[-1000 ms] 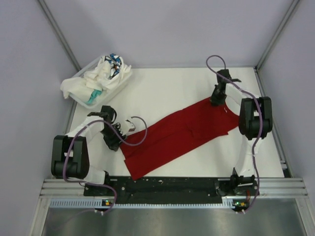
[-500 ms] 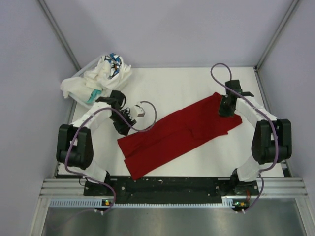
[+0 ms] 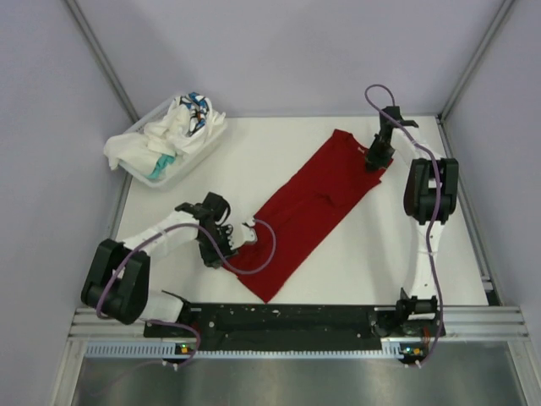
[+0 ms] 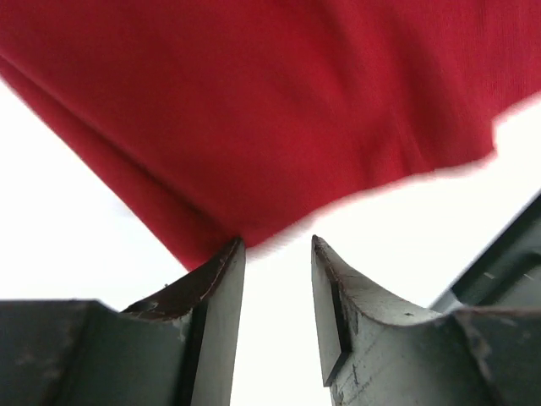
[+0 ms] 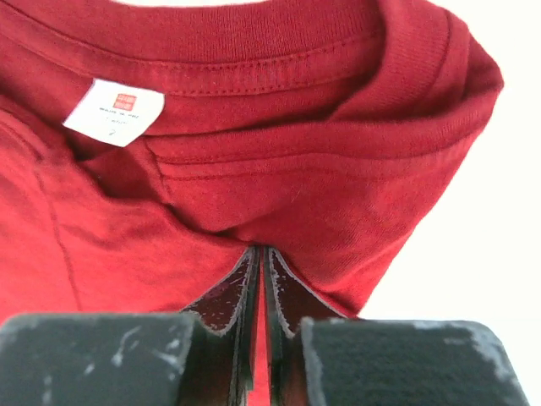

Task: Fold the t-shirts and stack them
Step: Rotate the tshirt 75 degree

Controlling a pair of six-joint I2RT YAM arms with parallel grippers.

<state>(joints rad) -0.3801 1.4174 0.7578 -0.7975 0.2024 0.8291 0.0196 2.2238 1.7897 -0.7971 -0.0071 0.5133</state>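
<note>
The folded red t-shirt [image 3: 317,203] lies diagonally across the table [image 3: 279,144], lower centre to upper right in the overhead frame, the right gripper [image 5: 264,254] clenched on its collar end, the left gripper [image 4: 277,245] parted just short of its hem.

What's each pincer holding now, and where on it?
Right pincer grips the red t-shirt by its folded edge just below the collar. Left pincer is open, holding nothing.

neck tag [image 5: 113,112] on red tee [image 5: 279,194], red logo, txt unreadable
</note>
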